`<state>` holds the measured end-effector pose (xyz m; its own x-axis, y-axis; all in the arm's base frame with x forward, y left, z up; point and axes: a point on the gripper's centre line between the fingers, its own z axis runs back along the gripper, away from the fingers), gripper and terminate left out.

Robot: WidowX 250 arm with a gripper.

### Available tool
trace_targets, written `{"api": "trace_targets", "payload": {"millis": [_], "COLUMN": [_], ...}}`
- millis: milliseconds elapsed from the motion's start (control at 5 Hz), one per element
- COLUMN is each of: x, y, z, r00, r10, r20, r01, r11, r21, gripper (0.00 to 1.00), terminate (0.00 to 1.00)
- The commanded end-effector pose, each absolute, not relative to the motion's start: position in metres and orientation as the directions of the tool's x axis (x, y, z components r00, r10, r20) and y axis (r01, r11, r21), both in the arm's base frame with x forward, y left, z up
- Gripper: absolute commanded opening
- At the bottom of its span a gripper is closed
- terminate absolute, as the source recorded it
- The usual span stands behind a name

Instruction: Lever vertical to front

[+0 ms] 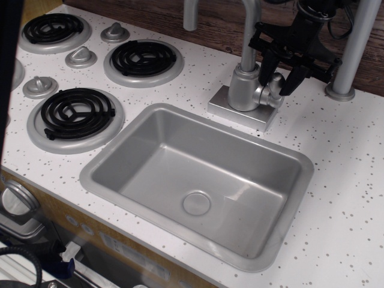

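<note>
A white speckled countertop filled most of the view, with a dark wood-grain wall behind it. Set into the counter was a grey rectangular sink, its round drain lying toward the near side of the basin. To the left of the sink stood three black coil burners on silver rings: one nearest the sink's left edge, one behind it, and one at the far left corner. Small silver stove knobs sat between the burners.

Behind the sink, on a square silver base, rose the faucet spout, its curved neck leaving the top of the frame. A silver pole stood on the counter at the right.

The black gripper hung beside the spout's right side, its two fingers pointing down and spread on either side of the lever. The lever projected from the right of the faucet body on its short stub, its rounded tip showing between the fingers, tipped toward the camera. The jaws stood apart around it; whether they pressed on it could not be told.
</note>
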<state>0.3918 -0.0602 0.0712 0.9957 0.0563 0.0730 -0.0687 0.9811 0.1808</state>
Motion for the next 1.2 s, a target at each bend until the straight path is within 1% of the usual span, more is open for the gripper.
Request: {"api": "trace_targets", "payload": {"millis": [0,600,800,1000], "x": [0.389,0.384,0.384,0.385], "y": [-0.060,-0.058,-0.057,-0.058], "z": [0.067,0.051,0.050,0.060], "r00": [0.990,0.989,0.989,0.991], "r10": [0.056,0.059,0.058,0.052], "r20": [0.132,0.137,0.138,0.121], "r01": [-0.071,-0.068,-0.066,-0.060], "r11": [0.991,0.996,0.996,0.996], "r21": [0.111,0.062,0.058,0.070], "gripper": [0.00,0.00,0.00,1.00], "terminate": [0.00,0.00,0.00,0.00]}}
